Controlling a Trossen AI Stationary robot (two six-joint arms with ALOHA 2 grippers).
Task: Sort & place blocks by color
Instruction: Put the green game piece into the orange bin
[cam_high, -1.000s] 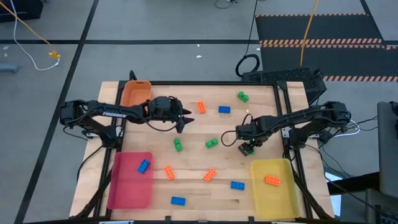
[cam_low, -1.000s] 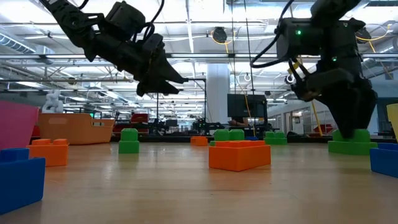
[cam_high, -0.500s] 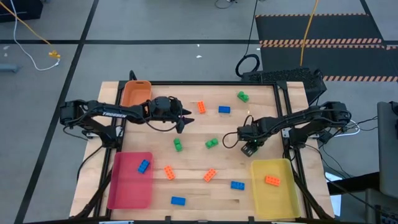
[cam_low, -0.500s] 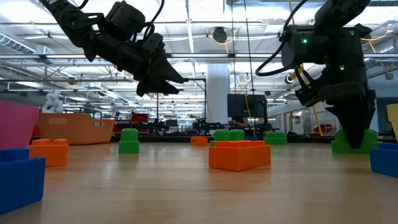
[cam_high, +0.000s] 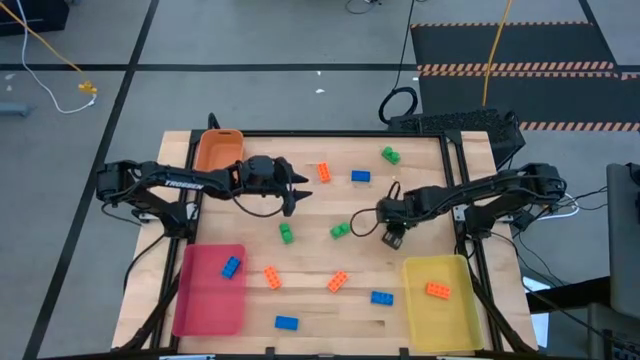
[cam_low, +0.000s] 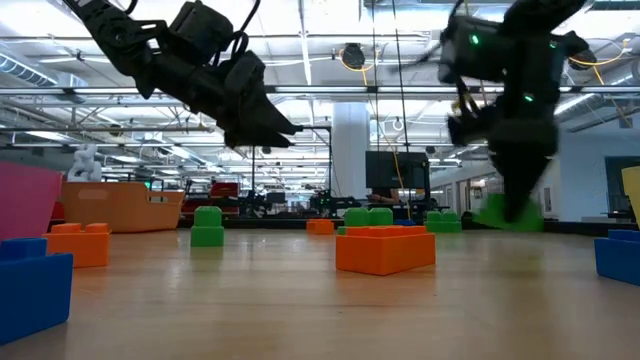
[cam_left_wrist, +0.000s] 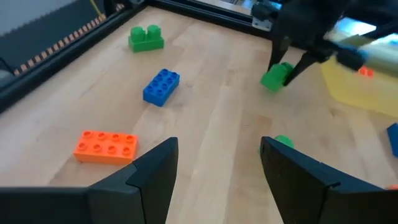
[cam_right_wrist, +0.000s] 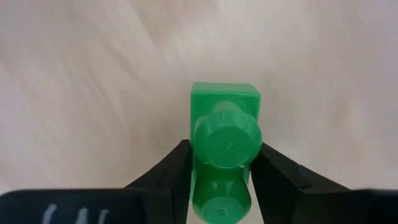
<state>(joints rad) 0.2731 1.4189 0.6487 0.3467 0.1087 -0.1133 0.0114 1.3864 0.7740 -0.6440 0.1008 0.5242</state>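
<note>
- High view, centre right: right hand (cam_high: 392, 236) gripping green block (cam_right_wrist: 224, 140), lifted off worktop (cam_high: 310, 300).
- Upper left of centre: left hand (cam_high: 297, 189) hovering, fingers spread, nothing held.

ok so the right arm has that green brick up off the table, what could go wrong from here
1. The right gripper pinches the green brick only by its lower part, so it might twist or slip out mid-carry.
2. The orange tray lies past the left gripper, which hangs over the table centre; carrying the brick there could make the arms clash.
3. A drop could knock the loose green block nearby.
</note>
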